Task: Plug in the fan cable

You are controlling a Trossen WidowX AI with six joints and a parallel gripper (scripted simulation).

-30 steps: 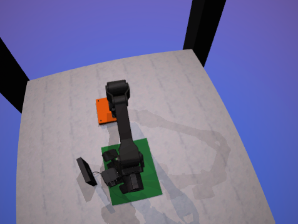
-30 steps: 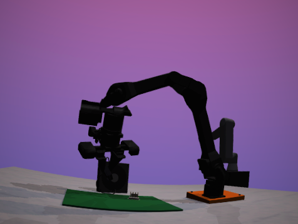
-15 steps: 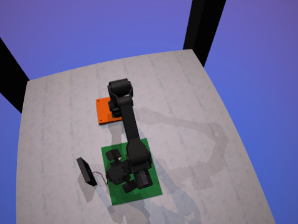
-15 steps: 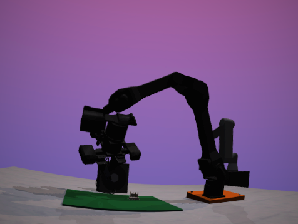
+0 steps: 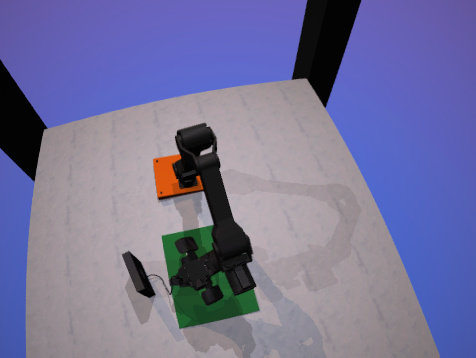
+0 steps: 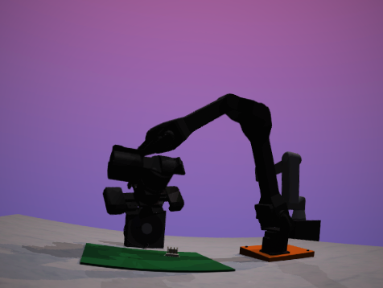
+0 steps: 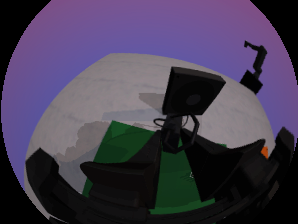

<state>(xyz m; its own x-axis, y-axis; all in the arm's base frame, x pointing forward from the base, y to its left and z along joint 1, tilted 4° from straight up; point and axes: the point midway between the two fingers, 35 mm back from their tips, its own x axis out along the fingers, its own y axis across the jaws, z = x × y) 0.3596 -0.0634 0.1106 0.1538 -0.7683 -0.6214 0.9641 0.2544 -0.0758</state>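
Note:
The green board (image 5: 220, 311) (image 6: 121, 259) (image 7: 119, 134) lies flat on the table. Its pale four-pin header (image 6: 172, 252) stands upright and uncovered in the exterior view; it shows faintly in the wrist view (image 7: 192, 175) and is hidden by the arm in the top view. My gripper (image 5: 175, 281) (image 7: 172, 134) is shut on the dark cable plug (image 7: 171, 142), tilted toward the fan and above the board's fan-side edge, away from the header. The plug's lower end is unclear. The thin cable (image 5: 161, 278) runs from the plug to the black fan (image 5: 138, 275) (image 6: 157, 238) (image 7: 192, 90).
The fan stands upright on the table beside the board. The arm's orange base plate (image 5: 167, 182) (image 6: 298, 253) (image 7: 264, 152) is beyond the board's other side. The arm's wrist and forearm hang over the board. Dark posts (image 5: 320, 45) (image 5: 17, 120) stand at the table's far corners.

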